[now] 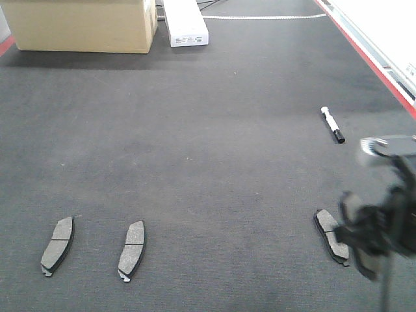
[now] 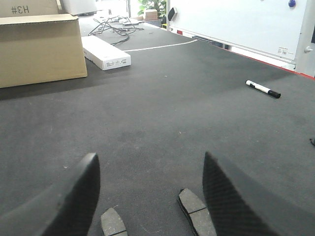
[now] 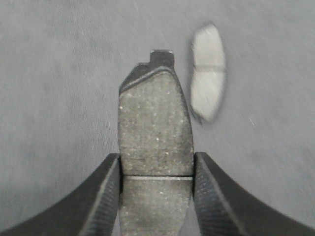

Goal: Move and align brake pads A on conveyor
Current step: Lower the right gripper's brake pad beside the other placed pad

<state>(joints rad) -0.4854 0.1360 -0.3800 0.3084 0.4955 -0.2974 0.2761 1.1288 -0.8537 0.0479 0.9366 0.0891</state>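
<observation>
Two brake pads lie side by side on the dark conveyor [image 1: 214, 130] at the lower left, one [image 1: 58, 245] beside the other [image 1: 132, 249]. A third pad [image 1: 330, 234] lies at the lower right. My right gripper [image 1: 365, 237], blurred, hovers just right of it. In the right wrist view the right gripper [image 3: 157, 157] is shut on a fourth pad [image 3: 155, 118], gripped at its centre groove above the belt, with the third pad [image 3: 208, 73] beyond. My left gripper [image 2: 150, 157] is open and empty above two pads, one [image 2: 113, 223] left of the other [image 2: 196, 212].
A black-and-white marker pen [image 1: 333, 125] lies on the belt at right. A cardboard box [image 1: 84, 23] and a white box [image 1: 185, 26] stand at the far end. A red edge strip [image 1: 370, 58] runs along the right side.
</observation>
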